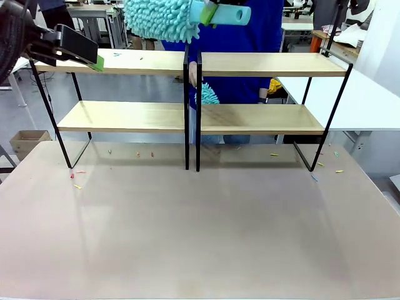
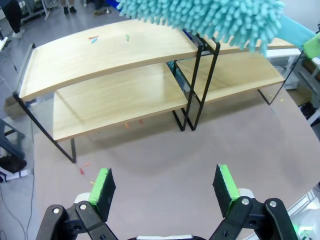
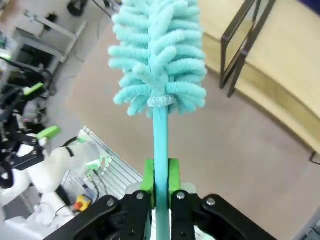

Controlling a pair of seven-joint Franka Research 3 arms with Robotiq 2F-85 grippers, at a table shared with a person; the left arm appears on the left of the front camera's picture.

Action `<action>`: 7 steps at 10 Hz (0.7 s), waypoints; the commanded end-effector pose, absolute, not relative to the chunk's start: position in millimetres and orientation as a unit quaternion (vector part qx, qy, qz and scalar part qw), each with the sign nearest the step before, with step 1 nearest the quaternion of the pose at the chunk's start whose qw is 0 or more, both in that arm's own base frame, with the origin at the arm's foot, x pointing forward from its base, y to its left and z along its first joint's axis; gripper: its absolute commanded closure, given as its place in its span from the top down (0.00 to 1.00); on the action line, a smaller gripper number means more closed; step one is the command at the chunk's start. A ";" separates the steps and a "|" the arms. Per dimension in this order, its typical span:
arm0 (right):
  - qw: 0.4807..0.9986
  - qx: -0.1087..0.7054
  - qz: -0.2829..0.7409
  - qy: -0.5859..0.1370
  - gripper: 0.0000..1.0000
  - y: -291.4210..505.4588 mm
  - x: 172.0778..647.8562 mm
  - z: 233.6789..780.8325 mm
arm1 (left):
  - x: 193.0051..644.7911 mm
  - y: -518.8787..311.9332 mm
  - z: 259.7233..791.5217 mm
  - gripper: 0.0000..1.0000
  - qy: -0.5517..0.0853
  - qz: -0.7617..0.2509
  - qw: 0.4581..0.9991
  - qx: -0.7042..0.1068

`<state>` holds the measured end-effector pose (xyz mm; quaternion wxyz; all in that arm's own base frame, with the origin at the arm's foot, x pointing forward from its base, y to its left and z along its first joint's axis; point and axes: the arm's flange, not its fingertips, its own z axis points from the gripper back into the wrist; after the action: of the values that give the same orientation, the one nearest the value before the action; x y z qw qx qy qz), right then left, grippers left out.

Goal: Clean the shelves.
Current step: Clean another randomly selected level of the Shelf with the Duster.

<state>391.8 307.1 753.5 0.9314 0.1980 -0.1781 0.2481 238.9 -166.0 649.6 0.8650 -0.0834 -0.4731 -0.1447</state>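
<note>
The shelves (image 1: pixel 131 115) are two light-wood two-tier units in black rod frames, side by side across the far half of the table; they also show in the left wrist view (image 2: pixel 110 55) and the right wrist view (image 3: pixel 285 60). My right gripper (image 3: pixel 160 180) is shut on the teal handle of a fluffy teal duster (image 3: pixel 160 55). In the front view the duster (image 1: pixel 162 19) hangs above the top boards near the middle posts, with the right gripper (image 1: pixel 209 12) at the picture's top edge. My left gripper (image 2: pixel 164 185) is open and holds nothing, high above the table; it sits by the left unit's top-left corner (image 1: pixel 94 59).
Small coloured scraps (image 1: pixel 152 154) lie on the table below the shelves, and a few (image 2: pixel 93 39) on the left top board. A person in blue (image 1: pixel 250 87) stands behind the shelves with more teal fluff (image 1: pixel 208 95) by the hand. A cardboard box (image 1: pixel 25 140) sits at left.
</note>
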 end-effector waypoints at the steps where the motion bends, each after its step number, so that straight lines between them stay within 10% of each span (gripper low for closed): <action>1: 0.932 0.201 0.237 -0.188 0.12 281.7 361.6 751.6 | 237.9 -165.3 650.1 1.00 -0.476 -0.143 0.864 -0.083; 7: 0.949 0.142 0.167 -0.228 0.12 362.8 433.5 750.6 | 237.9 -165.3 650.1 1.00 -0.476 -0.143 0.864 -0.083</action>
<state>415.5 338.1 739.9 0.9443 0.1563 -0.2222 0.1857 238.7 -166.3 649.7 0.8649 -0.0832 -0.4733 -0.1449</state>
